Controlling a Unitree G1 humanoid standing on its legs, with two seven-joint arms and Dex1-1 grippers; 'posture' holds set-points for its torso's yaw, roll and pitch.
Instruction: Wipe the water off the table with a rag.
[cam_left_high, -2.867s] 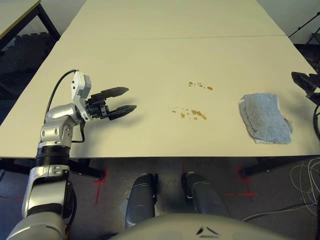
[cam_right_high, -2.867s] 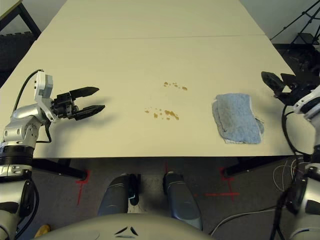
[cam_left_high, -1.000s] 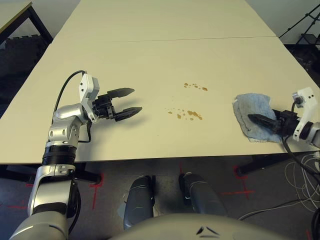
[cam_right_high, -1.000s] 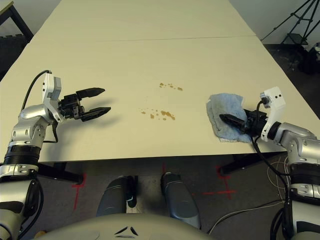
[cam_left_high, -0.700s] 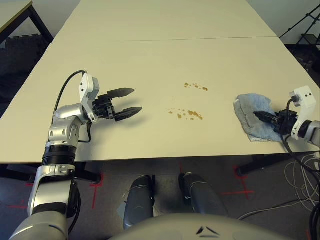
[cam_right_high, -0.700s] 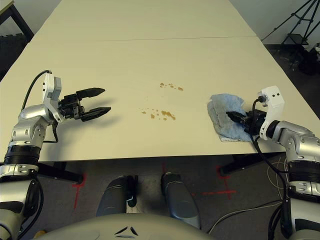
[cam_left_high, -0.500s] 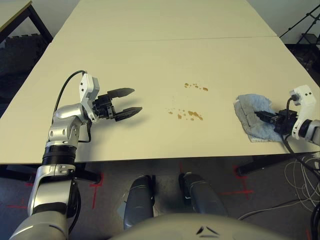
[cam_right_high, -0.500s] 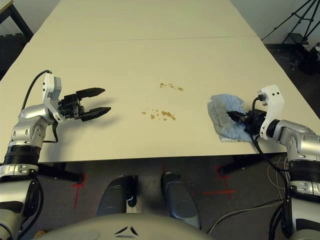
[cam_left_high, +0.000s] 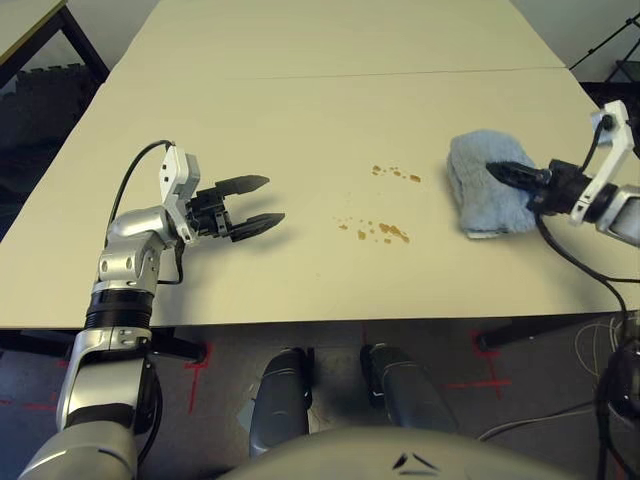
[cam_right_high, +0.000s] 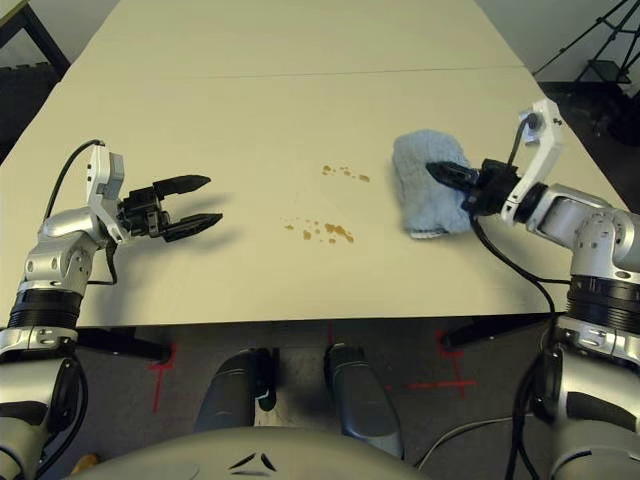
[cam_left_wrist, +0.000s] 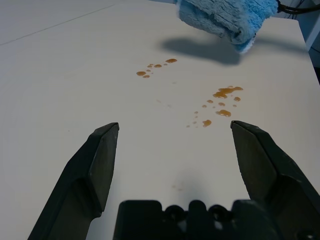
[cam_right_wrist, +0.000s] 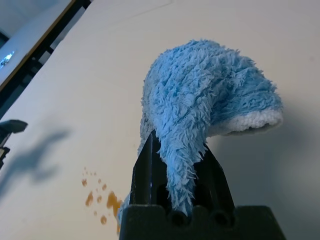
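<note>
The light blue rag (cam_left_high: 478, 188) hangs bunched from my right gripper (cam_left_high: 502, 172), which is shut on it and holds it just above the beige table (cam_left_high: 300, 120), to the right of the water. The water shows as two clusters of amber drops, a far one (cam_left_high: 395, 174) and a near one (cam_left_high: 376, 232). In the right wrist view the rag (cam_right_wrist: 200, 95) drapes over the closed fingers (cam_right_wrist: 150, 165). My left gripper (cam_left_high: 262, 203) hovers open over the table's left part, pointing at the drops (cam_left_wrist: 222, 102); nothing lies between its fingers (cam_left_wrist: 102, 155).
A thin seam (cam_left_high: 340, 75) crosses the table behind the drops. Another table's corner (cam_left_high: 30, 15) stands at the far left, a tripod (cam_right_high: 600, 50) at the far right. Cables (cam_left_high: 600, 340) trail off the table's right front edge.
My right gripper has shut on the rag, lifted it off the table's right front edge and carried it left and farther back, toward the drops. The left arm has barely moved.
</note>
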